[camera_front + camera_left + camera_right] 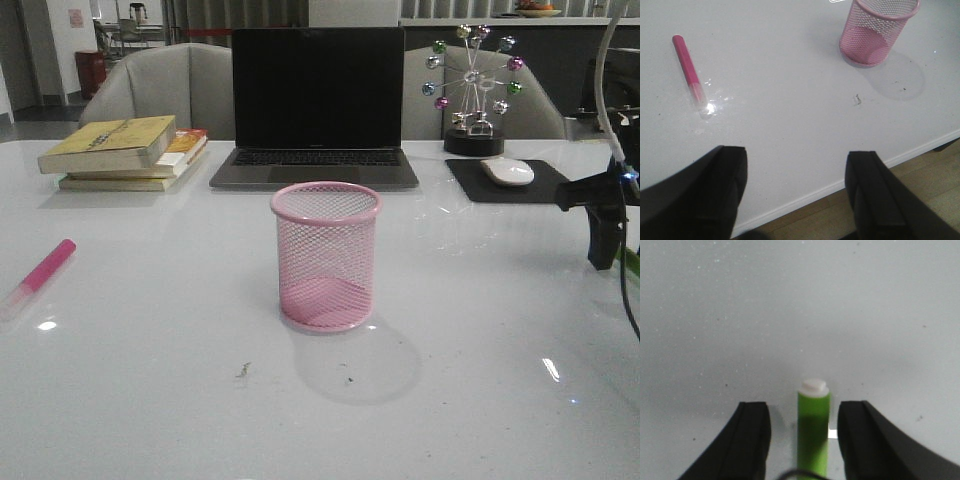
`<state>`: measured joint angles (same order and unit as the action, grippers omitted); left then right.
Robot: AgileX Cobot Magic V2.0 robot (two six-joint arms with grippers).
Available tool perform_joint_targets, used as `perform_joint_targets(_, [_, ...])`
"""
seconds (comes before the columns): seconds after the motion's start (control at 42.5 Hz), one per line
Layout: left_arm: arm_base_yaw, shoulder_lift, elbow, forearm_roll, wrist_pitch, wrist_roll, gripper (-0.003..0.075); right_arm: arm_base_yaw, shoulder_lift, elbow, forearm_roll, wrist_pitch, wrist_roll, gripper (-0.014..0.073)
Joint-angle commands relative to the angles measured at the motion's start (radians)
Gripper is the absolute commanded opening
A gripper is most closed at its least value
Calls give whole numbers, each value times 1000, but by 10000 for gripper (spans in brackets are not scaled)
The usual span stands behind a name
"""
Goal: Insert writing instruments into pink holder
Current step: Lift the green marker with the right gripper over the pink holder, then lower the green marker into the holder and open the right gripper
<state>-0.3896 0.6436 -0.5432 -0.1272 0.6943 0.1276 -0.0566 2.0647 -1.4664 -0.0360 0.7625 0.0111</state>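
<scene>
White table [150, 380], green marker [813, 435] half cut off

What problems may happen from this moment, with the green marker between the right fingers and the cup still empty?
1. The right gripper is open around the green highlighter, fingers apart from it; an off-centre close may tilt it.
2. The pink mesh cup stands free and empty; a marker hitting its rim may tip it.
3. The pink highlighter lies flat, giving little clearance.

We cannot see the lime green marker [813, 432] whole: the right wrist view's edge cuts its lower end. In the front view only a green sliver shows, and the left gripper [797, 200] is out of frame there.
</scene>
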Motion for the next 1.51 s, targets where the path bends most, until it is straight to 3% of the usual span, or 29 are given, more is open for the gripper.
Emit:
perform_joint_targets(0.0, [-7, 9, -28, -18, -68, -3, 488, -6, -49, -40, -12, 7, -2, 374])
perform_joint_targets(0.259, [-7, 9, -28, -19, -68, -3, 488, -6, -55, -40, -12, 44, -2, 204])
perform_joint_targets(0.589, [-7, 9, -28, -19, -68, -3, 488, 16, -242, 27, 106, -2, -78, 192])
perform_joint_targets(0.753, [-7, 9, -28, -19, -68, -3, 488, 91, -443, 191, 210, -198, -153, 192])
perform_joint_targets(1.036, [-7, 9, -28, -19, -70, -3, 487, 376, -725, 438, 277, -606, -161, 192])
perform_joint_targets(1.295, [-7, 9, -28, -19, -70, -3, 487, 647, -715, 540, 273, -1021, -161, 192])
perform_joint_targets(1.483, [-7, 9, -28, -19, -70, -3, 488, 702, -617, 551, 250, -1265, -161, 192])
